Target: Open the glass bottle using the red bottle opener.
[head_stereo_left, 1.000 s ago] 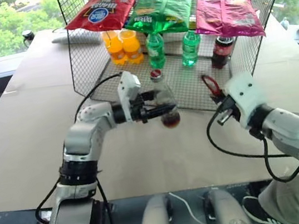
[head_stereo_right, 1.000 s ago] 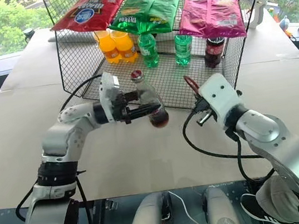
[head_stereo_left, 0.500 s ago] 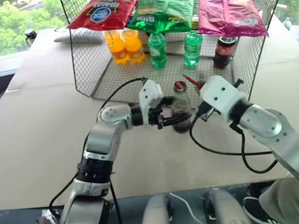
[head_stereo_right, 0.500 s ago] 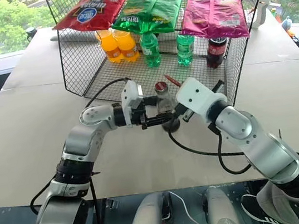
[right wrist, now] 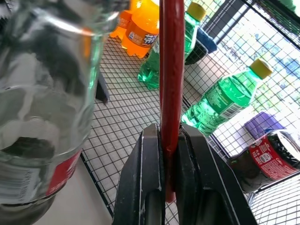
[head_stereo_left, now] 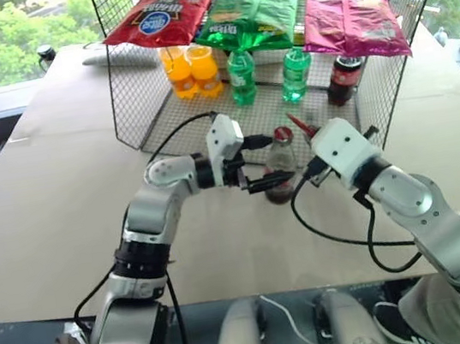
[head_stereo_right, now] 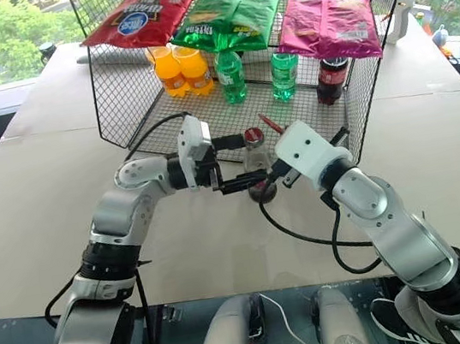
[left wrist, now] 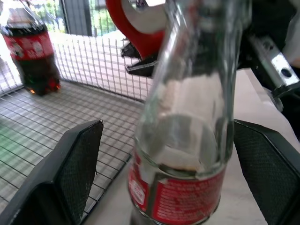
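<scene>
Glass bottle (head_stereo_left: 280, 164) on the table (head_stereo_left: 62, 206), loose between my parted left fingers (left wrist: 77, 171).
My right fingers (right wrist: 152, 183) pinch the red bottle opener (right wrist: 171, 70) just beside its cap; levering now, ungripped, could tip the bottle and spill cola.

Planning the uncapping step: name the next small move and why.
Probably reclose the left claw on the glass bottle: its fingers stand apart from the glass on both sides, while the right claw grips the red bottle opener near the capped neck.
</scene>
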